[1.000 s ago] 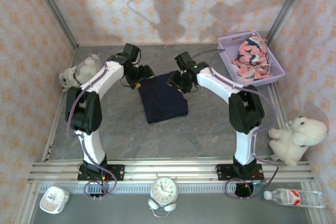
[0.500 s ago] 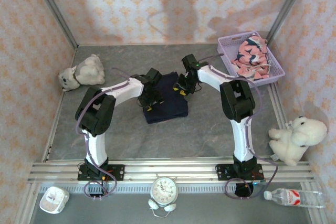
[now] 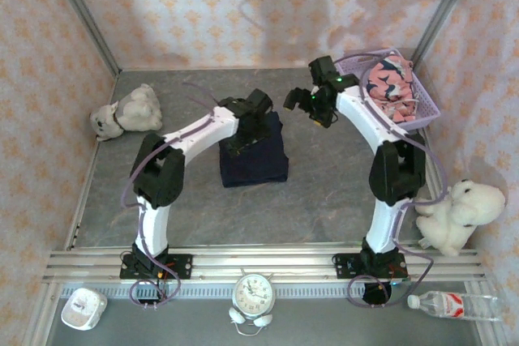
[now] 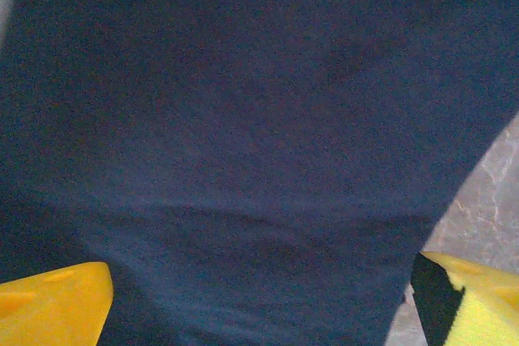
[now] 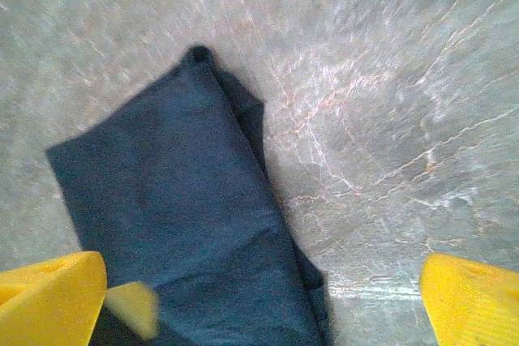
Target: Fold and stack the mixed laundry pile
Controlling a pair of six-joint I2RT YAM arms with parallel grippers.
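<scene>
The folded dark navy garment lies flat on the grey table, near the middle. My left gripper hovers low over its far half, open, its yellow fingertips wide apart above the navy cloth and holding nothing. To the right, my right gripper hangs open above bare table next to the garment's far right corner. In the right wrist view the navy garment lies below, between the spread fingers. The salmon-pink printed garment sits bunched in the lavender basket.
A grey plush toy lies at the far left, a white plush toy at the right edge. The basket stands at the far right corner. A clock, a bottle and a small white device sit in front of the arm bases.
My left gripper has slid rightward across the navy garment and opened. The right gripper has lifted off the garment, swung toward the basket and opened wide.
</scene>
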